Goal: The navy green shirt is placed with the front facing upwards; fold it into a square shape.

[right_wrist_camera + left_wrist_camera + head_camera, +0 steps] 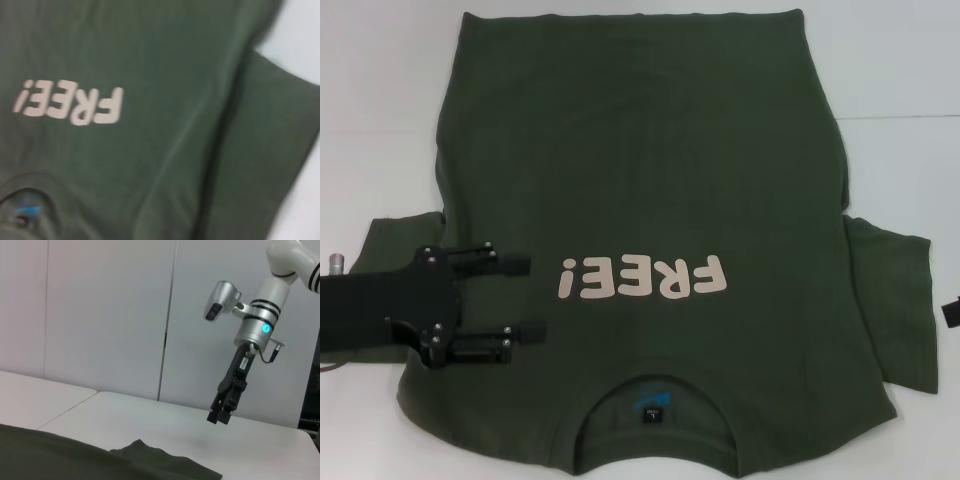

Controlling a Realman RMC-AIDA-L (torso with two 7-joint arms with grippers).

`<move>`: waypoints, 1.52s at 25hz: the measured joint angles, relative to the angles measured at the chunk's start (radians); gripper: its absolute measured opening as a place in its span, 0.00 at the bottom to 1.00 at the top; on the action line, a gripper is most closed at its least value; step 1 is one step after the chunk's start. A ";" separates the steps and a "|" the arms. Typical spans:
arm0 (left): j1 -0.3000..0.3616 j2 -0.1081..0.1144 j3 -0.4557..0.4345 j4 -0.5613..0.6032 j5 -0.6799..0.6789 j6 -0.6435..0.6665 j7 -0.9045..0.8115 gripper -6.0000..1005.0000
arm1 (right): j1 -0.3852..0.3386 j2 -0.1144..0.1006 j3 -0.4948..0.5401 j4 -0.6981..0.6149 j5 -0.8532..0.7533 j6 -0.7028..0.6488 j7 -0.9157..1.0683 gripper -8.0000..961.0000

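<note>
The large dark olive-green cotton T-shirt (650,180) lay flat, front up, on the white surface (900,90), collar nearest the robot, pink "FREE!" print (642,279) showing. Soft and limp, it would likely sag, so pinching a sleeve or hem edge seemed best. The left hand (525,297) hovered over its left shoulder, fingers apart; the right hand (220,416) hung raised, fingers also apart.

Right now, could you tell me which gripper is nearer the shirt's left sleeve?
Left. The left gripper hovers open beside the left sleeve; the right gripper hangs across the navy green shirt.
</note>
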State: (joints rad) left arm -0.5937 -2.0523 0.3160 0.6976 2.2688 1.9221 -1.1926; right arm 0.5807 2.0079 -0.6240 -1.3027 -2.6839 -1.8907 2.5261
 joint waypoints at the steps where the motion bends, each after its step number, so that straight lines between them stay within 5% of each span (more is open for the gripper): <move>1: 0.000 0.000 0.000 0.000 0.000 0.000 0.000 0.80 | -0.002 -0.005 0.000 0.016 -0.008 0.015 -0.002 0.94; 10: 0.000 -0.001 0.000 -0.003 0.000 -0.002 -0.001 0.80 | 0.010 -0.013 -0.036 0.145 -0.062 0.087 0.001 0.90; 26: 0.007 -0.005 0.000 -0.005 0.000 -0.001 0.002 0.80 | 0.022 -0.002 -0.078 0.169 -0.066 0.127 0.051 0.77; 38: 0.023 -0.008 0.000 -0.006 0.000 -0.002 0.007 0.80 | 0.032 -0.019 -0.058 0.326 -0.044 0.162 0.064 0.98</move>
State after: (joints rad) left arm -0.5706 -2.0603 0.3160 0.6917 2.2688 1.9205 -1.1854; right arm 0.6125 1.9888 -0.6816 -0.9767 -2.7280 -1.7285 2.5899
